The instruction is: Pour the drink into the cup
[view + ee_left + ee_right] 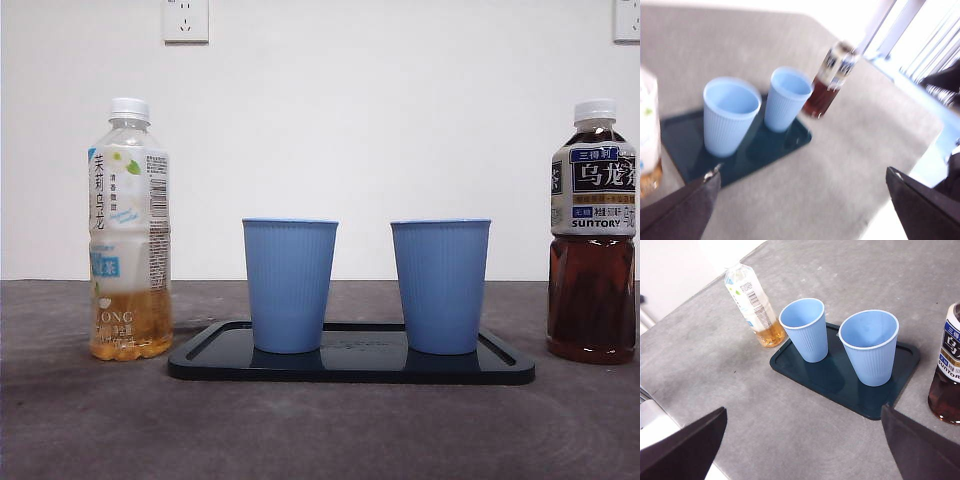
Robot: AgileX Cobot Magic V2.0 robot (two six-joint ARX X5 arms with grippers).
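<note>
Two empty blue ribbed cups stand upright on a dark tray (pixel 350 372): the left cup (pixel 289 285) and the right cup (pixel 440 285). A clear bottle (pixel 129 235) with a little yellow tea and a white cap stands left of the tray. A dark tea bottle (pixel 592 240), almost full and capped, stands right of it. My left arm moves and my right arm waits above the table, out of the front view. My left gripper (pixel 802 200) is open and empty, nearest the yellow tea bottle (pixel 649 135). My right gripper (pixel 805 440) is open and empty, near the dark bottle (pixel 946 370).
The table is grey (pixel 320 430), with a white wall and two sockets behind it. The table's edge shows near both grippers in the wrist views.
</note>
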